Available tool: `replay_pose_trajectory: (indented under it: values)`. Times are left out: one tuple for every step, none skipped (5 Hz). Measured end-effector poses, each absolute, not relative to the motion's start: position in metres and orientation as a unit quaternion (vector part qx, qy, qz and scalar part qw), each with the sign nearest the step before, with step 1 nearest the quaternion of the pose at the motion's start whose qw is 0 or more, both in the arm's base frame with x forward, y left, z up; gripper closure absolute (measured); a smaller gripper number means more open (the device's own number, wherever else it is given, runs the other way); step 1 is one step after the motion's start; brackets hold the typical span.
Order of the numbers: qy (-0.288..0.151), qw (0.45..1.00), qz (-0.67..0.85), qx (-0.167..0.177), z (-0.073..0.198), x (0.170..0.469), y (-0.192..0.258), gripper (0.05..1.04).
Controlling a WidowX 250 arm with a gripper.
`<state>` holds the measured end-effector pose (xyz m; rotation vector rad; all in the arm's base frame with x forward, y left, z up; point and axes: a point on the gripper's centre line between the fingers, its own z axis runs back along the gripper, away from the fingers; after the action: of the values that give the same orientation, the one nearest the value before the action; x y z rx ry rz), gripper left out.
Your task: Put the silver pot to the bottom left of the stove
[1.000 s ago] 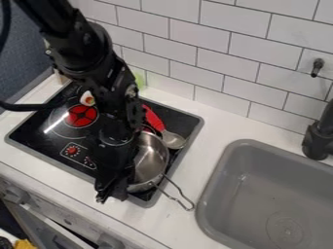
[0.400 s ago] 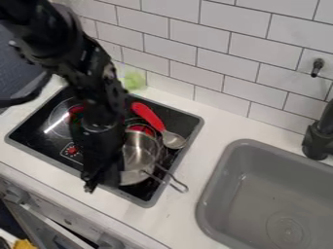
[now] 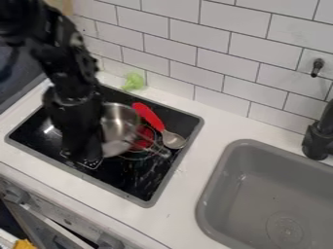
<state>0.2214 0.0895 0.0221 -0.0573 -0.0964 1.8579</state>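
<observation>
My gripper (image 3: 84, 154) hangs over the left half of the black stove (image 3: 133, 182), against the near left side of the silver pot (image 3: 120, 127). The arm hides the pot's left wall, and how the fingers stand cannot be made out. The pot is tipped up around the middle of the stove, with its wire handle pointing to the lower right, over the red burner.
Right of the pot, a spoon with a red handle (image 3: 148, 115) lies on the stove. A green toy (image 3: 134, 81) stands by the tiled wall behind. The grey sink (image 3: 260, 194) is set into the counter (image 3: 211, 124) at the right.
The pot has moved up and to the left across the stove together with my gripper, away from the front right corner. The spoon has stayed about where it was.
</observation>
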Motion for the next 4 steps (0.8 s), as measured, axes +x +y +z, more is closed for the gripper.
replay_pose_trajectory:
  values:
    - [-0.064, 0.552, 0.830, -0.043, 0.033, 0.227, 0.122, 1.000]
    - [-0.077, 0.511, 0.855, -0.031, 0.033, 0.228, 0.150, 1.000]
    - [-0.079, 0.478, 0.875, -0.017, 0.026, 0.229, 0.179, 1.000]
    - [-0.075, 0.476, 0.876, -0.001, 0.013, 0.229, 0.192, 1.000]
